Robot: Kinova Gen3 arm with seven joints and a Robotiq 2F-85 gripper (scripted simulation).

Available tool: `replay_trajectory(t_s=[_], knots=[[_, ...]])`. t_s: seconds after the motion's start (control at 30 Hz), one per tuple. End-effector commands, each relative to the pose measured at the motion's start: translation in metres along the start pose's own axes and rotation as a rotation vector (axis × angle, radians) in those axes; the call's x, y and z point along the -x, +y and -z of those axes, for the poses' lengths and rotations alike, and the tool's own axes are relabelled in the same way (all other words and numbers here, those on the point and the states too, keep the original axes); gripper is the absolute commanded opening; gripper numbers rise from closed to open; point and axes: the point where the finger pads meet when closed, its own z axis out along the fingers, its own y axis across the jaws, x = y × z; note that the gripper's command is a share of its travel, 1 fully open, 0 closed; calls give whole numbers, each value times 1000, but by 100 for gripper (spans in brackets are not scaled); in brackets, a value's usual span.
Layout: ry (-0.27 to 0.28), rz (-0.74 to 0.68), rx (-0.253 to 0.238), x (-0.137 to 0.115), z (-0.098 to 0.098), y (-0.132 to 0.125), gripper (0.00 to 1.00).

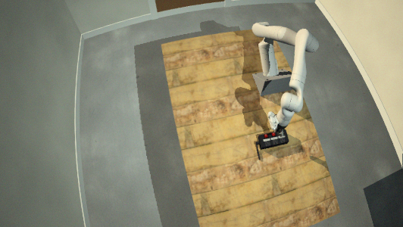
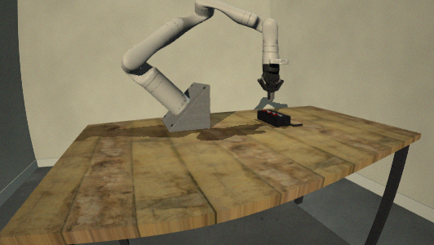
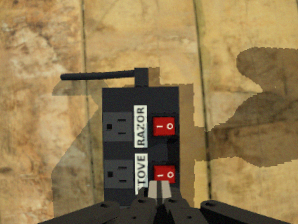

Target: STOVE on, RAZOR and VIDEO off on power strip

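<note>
A black power strip lies face up on the wooden table; it also shows in the top view and the exterior view. In the wrist view I see the RAZOR label with its red switch and the STOVE label with its red switch. The VIDEO end is hidden under my fingers. My gripper is shut and empty, fingertips pointing down just above the strip beside the STOVE switch. The strip's cord runs off to the left.
The arm's grey wedge base stands on the table behind the strip. The table's far edge lies close beyond the strip.
</note>
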Motion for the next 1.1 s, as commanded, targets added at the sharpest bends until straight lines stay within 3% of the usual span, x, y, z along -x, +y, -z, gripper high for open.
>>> replay_trajectory(t_s=[0.0,1.07], knots=[[0,0,-2,0,1,-1,0],[0,0,-2,0,-7,-1,0]])
